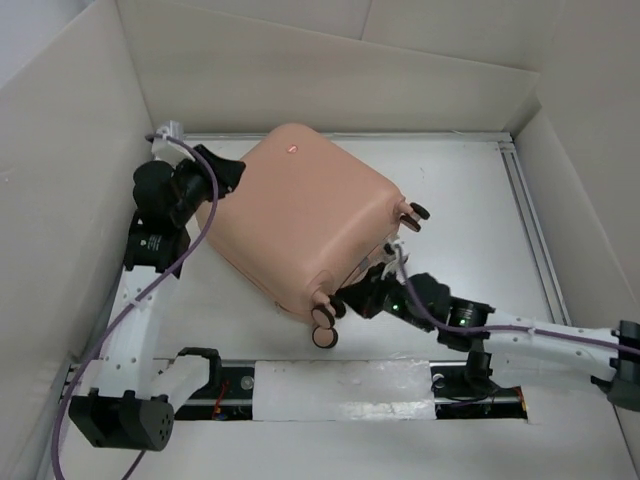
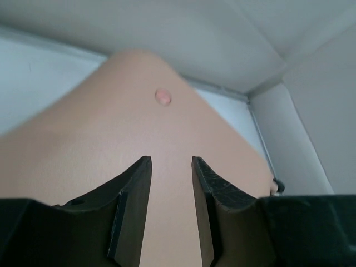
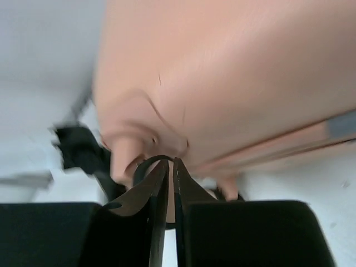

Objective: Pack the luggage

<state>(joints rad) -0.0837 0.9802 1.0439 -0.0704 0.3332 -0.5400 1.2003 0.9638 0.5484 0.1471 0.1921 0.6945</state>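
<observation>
The peach-pink luggage (image 1: 300,215) lies shut on the white table, turned at an angle, wheels toward the front right. My left gripper (image 1: 225,175) is at its back left corner, open, the fingers over the shell and holding nothing; the left wrist view shows the shell (image 2: 111,144) filling the space behind the gripper (image 2: 171,161). My right gripper (image 1: 350,297) is at the luggage's front edge, nearly shut beside a black-and-pink wheel (image 3: 143,167). The right wrist view shows the gripper (image 3: 171,161) just under the shell (image 3: 239,72).
Another wheel pair (image 1: 323,330) sticks out at the luggage's front corner, and one more wheel (image 1: 412,213) at its right side. Cardboard walls (image 1: 60,200) close in the table on the left, back and right. A metal rail (image 1: 530,220) runs along the right side.
</observation>
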